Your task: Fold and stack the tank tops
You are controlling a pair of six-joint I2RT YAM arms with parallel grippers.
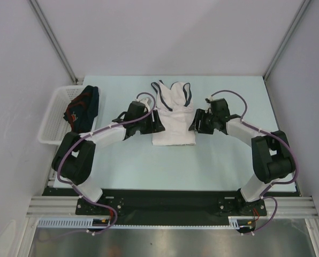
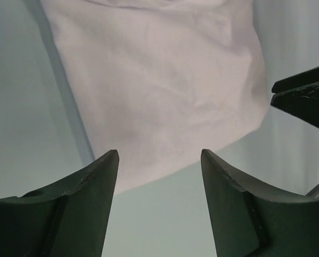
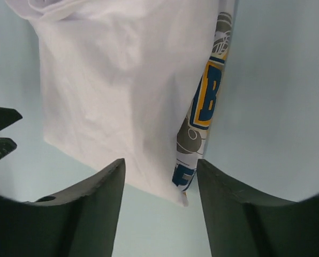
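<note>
The white tank top (image 1: pixel 173 122) lies in the middle of the table with its sides folded in and its dark-trimmed straps at the far end. My left gripper (image 1: pixel 156 126) is open and empty at its left edge; the left wrist view shows plain white cloth (image 2: pixel 159 91) just beyond the gripper (image 2: pixel 159 159). My right gripper (image 1: pixel 195 123) is open and empty at its right edge; its wrist view shows the white cloth (image 3: pixel 116 80) with the yellow-blue print (image 3: pixel 206 104) in a fold, just ahead of the gripper (image 3: pixel 160 167). The navy tank top (image 1: pixel 84 106) lies bunched at the basket.
A white plastic basket (image 1: pixel 53 119) stands at the table's left edge, with the navy top draped over its right rim. Grey walls and frame posts close the back and sides. The right gripper's fingers (image 2: pixel 304 96) show in the left wrist view.
</note>
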